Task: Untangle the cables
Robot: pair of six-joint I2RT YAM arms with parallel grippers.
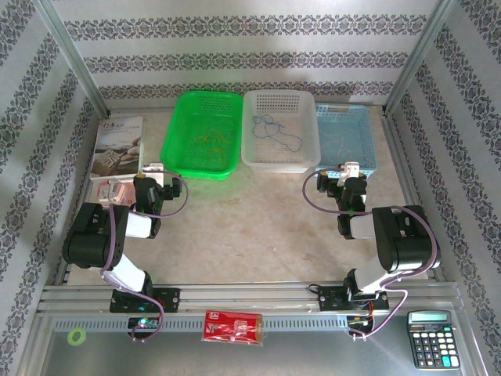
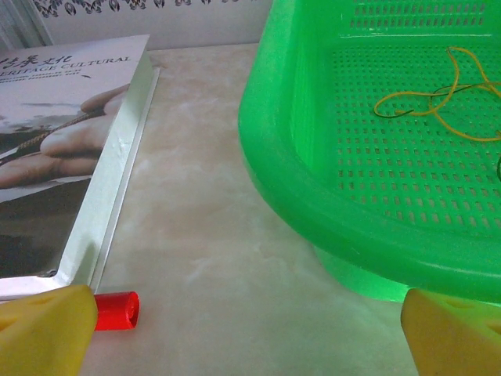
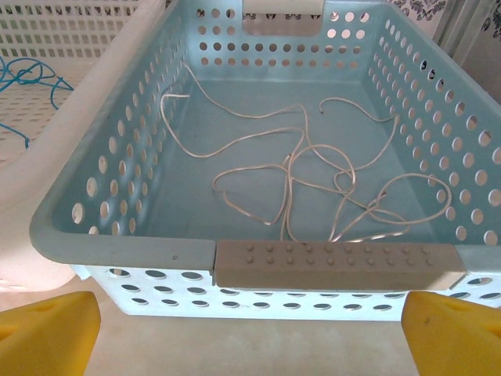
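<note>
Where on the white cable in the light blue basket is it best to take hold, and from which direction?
Grip the white cable at its single strand on the left, away from the crossed loops, probably coming straight down from above: it lies flat on the floor of the light blue basket, whose walls block every side approach.

Light blue basket (image 3: 117, 235) sits dead ahead, holes all round its walls. A pale cable (image 3: 286, 196) lies on its floor in loose, overlapping loops, mostly toward the near right, with one end trailing to the far left wall. A grey studded pad (image 3: 337, 266) is on the near rim. Touching the left side is a white basket (image 3: 70, 23) with a blue cable (image 3: 31, 74) inside. The right gripper (image 3: 250, 345) hangs just short of the near wall, its yellow fingertips (image 3: 47, 329) spread wide, nothing between them.
</note>
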